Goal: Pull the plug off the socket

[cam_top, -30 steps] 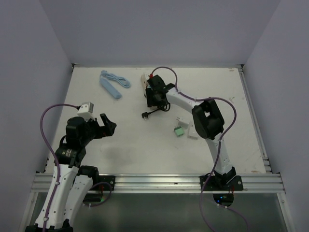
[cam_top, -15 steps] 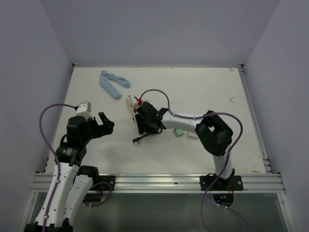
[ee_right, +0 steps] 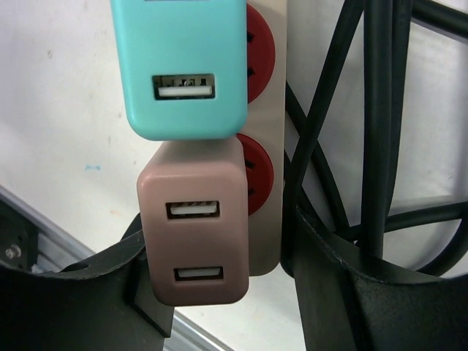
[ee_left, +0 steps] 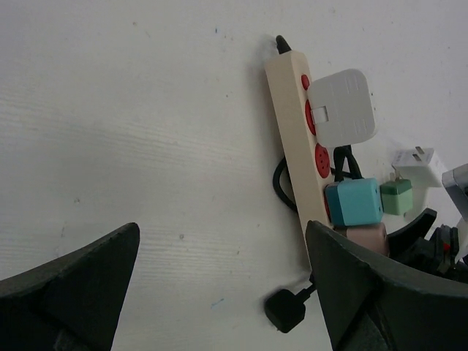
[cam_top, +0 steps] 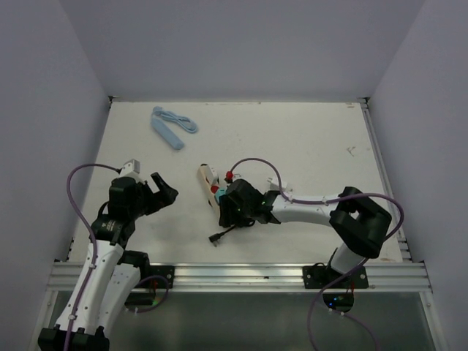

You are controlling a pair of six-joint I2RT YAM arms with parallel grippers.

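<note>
Right hand is clamping across one end of the power strip. We're seeing one finger pressing on the pink USB charger, which is sitting plugged into the strip's last socket, and the other finger on the strip's opposite edge. A teal charger is sitting in the next socket, with a white adapter farther along the strip. Left hand is hovering left of the strip, fingers spread wide apart.

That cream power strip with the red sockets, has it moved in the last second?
Yes. The power strip, held in the right gripper, has come toward the metal rail at the near edge, away from the blue cable, which stayed put.
</note>
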